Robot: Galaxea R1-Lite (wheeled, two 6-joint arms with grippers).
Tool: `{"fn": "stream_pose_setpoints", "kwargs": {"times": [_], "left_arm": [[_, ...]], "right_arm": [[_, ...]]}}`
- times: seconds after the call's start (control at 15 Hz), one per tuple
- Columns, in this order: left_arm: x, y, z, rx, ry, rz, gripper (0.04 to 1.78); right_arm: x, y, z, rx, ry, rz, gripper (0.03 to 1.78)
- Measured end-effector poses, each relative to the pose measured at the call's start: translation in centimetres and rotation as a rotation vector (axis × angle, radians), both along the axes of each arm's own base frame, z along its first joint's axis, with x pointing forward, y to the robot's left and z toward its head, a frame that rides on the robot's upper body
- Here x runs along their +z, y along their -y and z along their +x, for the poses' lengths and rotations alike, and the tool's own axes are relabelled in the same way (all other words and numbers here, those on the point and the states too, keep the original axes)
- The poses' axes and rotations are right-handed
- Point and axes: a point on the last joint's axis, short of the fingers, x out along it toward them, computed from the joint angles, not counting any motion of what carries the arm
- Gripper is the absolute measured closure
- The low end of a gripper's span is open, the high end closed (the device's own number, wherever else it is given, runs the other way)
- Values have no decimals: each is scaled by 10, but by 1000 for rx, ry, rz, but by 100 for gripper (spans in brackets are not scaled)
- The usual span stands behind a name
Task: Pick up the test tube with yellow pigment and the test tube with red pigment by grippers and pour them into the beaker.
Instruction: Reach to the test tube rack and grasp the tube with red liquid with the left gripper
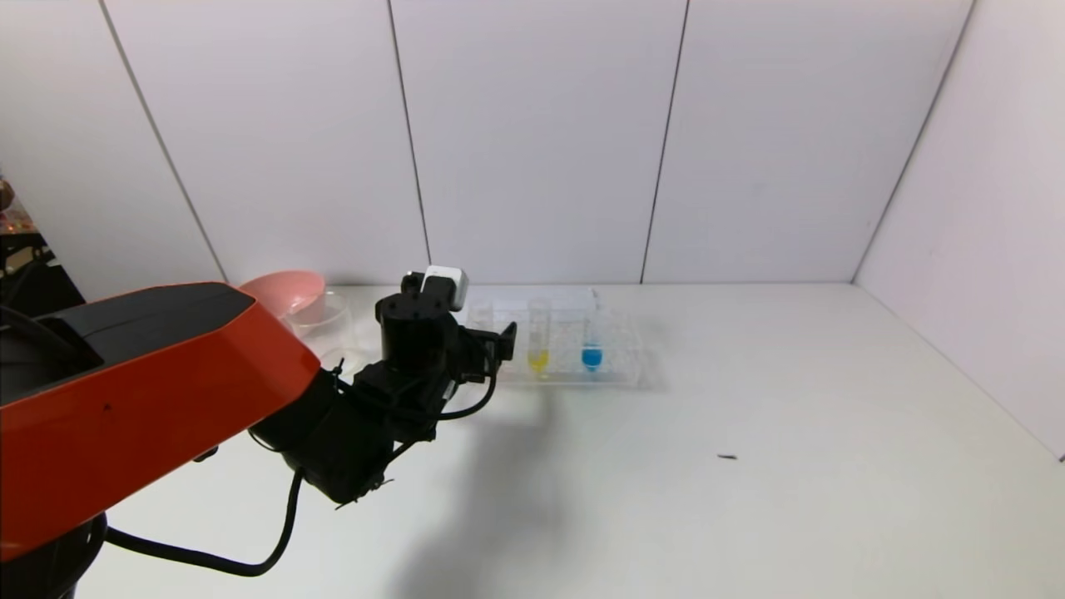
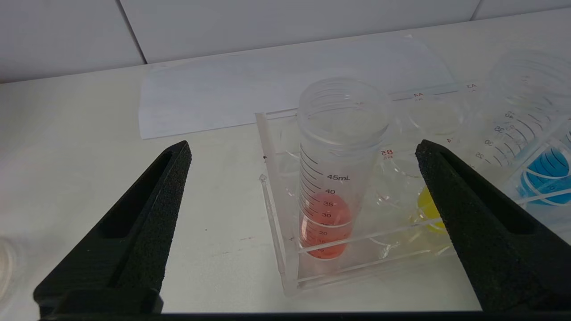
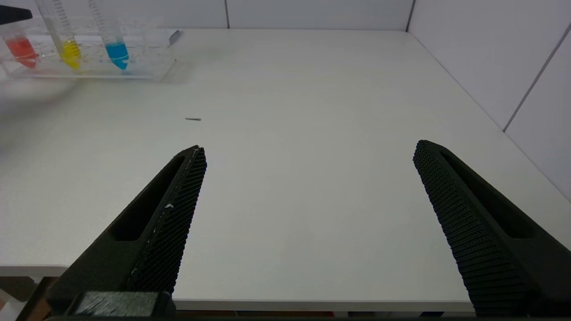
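The left gripper is spread wide, empty, facing the red tube, which stands upright in the rack on the bench. The yellow tube stands beside it. The right gripper hangs wide open over bare bench, holding nothing.

The robot has a big orange-red cover with a dark grey top. Its left arm is black and chunky, with thin black cables looping around it. A small white box sits near the wrist. The left gripper has two black pointed fingers with rough, grainy pads. The right gripper has black fingers with ridged, bumpy pads.
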Motion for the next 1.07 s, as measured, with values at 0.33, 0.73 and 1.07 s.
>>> {"fn": "stream_pose_setpoints", "kwargs": {"times": [0.33, 0.73, 1.07], "left_arm": [[-2, 1, 3, -1, -2, -2, 7], [-5, 2, 4, -6, -15, 6, 69], [-5, 2, 4, -10, -15, 6, 137]], "right_arm": [[0, 0, 0, 0, 0, 0, 11], [0, 0, 0, 0, 0, 0, 11], [0, 0, 0, 0, 0, 0, 11]]}}
